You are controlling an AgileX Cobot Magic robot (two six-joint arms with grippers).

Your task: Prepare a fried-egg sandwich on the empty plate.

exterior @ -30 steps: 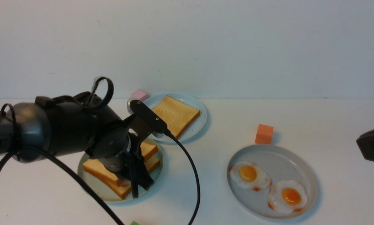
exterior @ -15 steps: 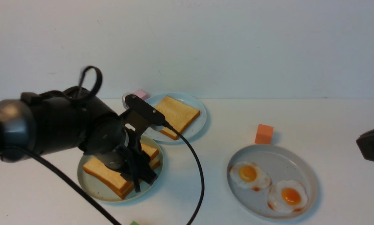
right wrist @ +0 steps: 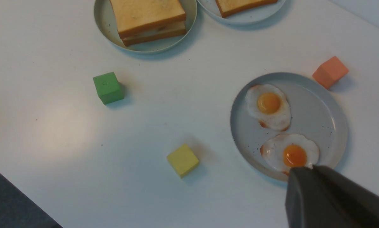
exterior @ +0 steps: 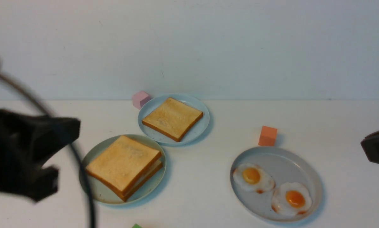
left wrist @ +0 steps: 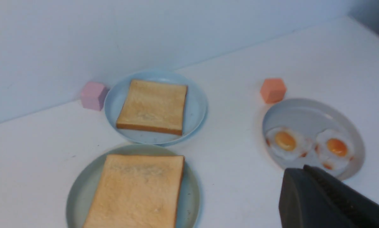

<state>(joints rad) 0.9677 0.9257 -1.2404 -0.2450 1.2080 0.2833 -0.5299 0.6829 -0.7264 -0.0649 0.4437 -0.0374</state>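
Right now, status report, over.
Left gripper shut, empty, beside the plate. Right gripper shut, empty. Sandwich stacked on mint plate. Nothing on top of it.

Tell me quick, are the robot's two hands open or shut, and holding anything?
Left gripper: shut, holding nothing.
Right gripper: shut, holding nothing.

Soft, bright light is filling the pictures. The left arm [exterior: 20,152] at the front view's left edge is looking blurry.
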